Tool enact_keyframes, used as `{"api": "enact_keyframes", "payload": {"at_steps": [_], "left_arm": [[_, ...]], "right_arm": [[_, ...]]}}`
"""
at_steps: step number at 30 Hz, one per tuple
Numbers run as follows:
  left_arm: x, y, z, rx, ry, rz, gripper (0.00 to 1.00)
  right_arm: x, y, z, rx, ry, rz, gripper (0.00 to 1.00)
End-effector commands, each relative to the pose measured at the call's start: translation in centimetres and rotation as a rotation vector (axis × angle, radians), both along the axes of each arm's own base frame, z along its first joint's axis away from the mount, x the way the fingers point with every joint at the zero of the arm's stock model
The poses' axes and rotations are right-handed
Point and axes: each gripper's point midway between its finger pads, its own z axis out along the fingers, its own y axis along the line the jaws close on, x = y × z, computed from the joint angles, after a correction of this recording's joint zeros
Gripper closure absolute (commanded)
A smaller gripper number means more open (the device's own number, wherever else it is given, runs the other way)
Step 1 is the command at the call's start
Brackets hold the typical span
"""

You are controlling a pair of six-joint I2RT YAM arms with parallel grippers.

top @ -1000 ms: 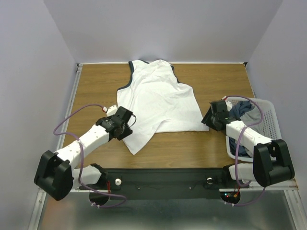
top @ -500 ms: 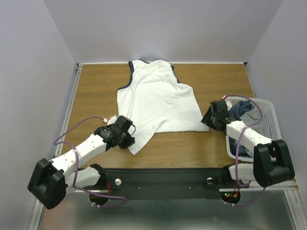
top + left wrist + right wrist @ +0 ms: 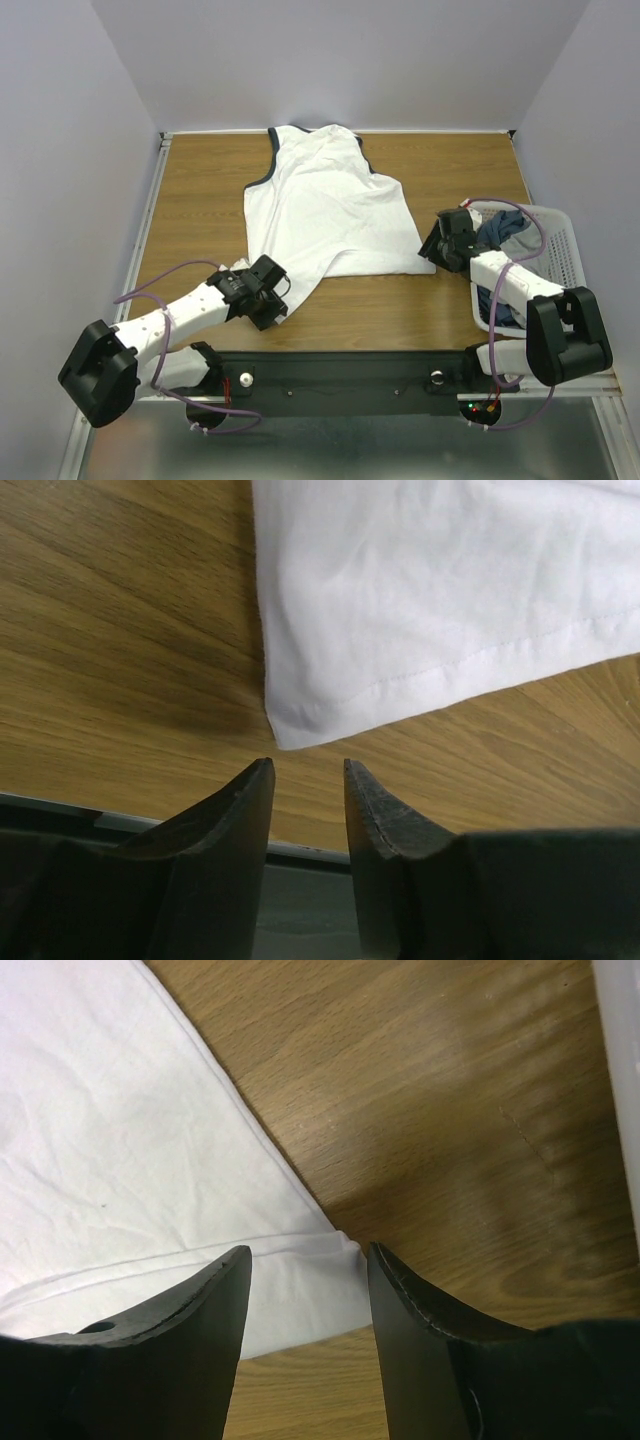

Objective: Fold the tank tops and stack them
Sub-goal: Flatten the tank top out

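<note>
Left gripper (image 3: pixel 308 765) has moved back to the near hem corner of the white tank top (image 3: pixel 325 205), spread flat on the table (image 3: pixel 200 190) — jaws parted, empty. Right gripper (image 3: pixel 308 1252) stays open astride the opposite corner — hem pickup likely next

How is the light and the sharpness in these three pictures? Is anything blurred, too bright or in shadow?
Top external view: soft even light, the white tank top sharp, no glare. Left wrist view: hem stitching crisp, the dark left fingers slightly soft, a shadow on the table beside the cloth. Right wrist view: the right fingers nearly black, the basket edge washed out white.
</note>
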Motion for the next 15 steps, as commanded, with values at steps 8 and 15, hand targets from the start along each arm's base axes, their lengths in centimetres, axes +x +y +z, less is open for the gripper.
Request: {"api": "enact_keyframes", "payload": {"at_steps": [8,15], "left_arm": [[0.6,1.4,-1.0,0.095,-0.001,0.062,0.51],[1.7,1.4,-1.9,0.120,-0.006,0.052,0.51]], "right_arm": [[2.4,0.4,2.8,0.005,-0.103,0.006,0.44],[2.4,0.3,2.8,0.000,-0.105,0.006,0.44]]}}
